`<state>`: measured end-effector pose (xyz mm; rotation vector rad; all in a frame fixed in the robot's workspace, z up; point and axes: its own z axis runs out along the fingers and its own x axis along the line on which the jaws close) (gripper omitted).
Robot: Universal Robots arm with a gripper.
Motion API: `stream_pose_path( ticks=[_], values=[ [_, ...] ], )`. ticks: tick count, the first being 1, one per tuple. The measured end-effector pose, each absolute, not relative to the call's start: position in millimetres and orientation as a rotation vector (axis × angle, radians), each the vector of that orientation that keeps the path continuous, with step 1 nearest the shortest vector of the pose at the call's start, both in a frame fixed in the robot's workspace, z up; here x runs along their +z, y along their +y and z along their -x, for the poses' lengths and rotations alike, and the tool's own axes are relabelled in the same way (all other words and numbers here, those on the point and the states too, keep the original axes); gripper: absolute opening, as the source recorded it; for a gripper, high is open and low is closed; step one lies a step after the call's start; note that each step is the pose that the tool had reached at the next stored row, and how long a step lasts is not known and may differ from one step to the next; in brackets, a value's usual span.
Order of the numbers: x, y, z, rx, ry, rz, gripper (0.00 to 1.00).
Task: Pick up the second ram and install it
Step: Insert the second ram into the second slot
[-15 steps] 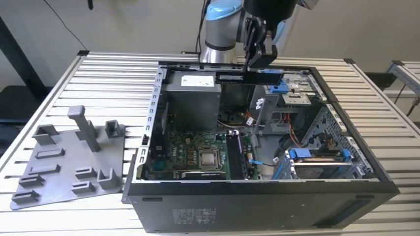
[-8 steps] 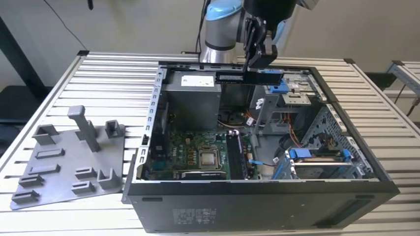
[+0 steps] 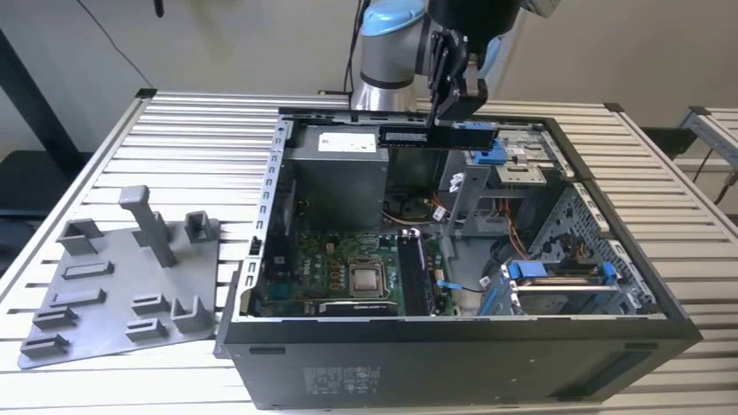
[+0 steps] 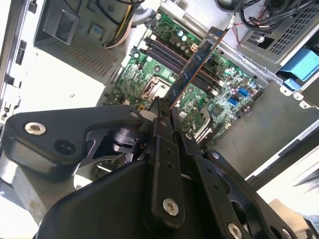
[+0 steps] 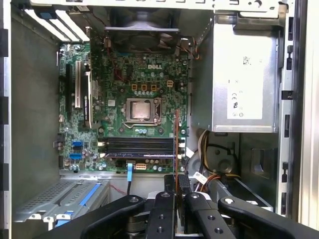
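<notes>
The gripper (image 4: 166,112) was clenched on the second ram (image 4: 195,64). Its two black fingers pinched the stick near its middle, and the dark board reached out past them on both sides, with a row of chips along its face. In the first wrist view the gripper (image 5: 177,180) held the second ram (image 5: 176,139) edge-on, a thin line lying crosswise to the long black memory slots (image 5: 139,147) below it.

Beyond the stick lay the green motherboard (image 5: 124,84), well apart from it, with the square CPU socket (image 5: 142,109) just past the slots and the grey power supply (image 5: 244,79) beside the board.

In the exterior view the gripper (image 3: 454,117) hung over the far end of the open computer case (image 3: 461,354). It carried the second ram (image 3: 416,136) level and above the case rim — not seated in any slot. The case stood on a slatted table (image 3: 196,138), and a grey fixture plate (image 3: 116,294) lay at the exterior view's left.
</notes>
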<state>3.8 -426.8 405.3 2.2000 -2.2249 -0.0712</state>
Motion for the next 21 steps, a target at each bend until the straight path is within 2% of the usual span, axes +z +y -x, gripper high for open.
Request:
stream_pose_path(
  ticks=[21],
  values=[
    [405.2,-426.8,-3.8,-0.071,-2.386,-2.028,0.14]
  ],
)
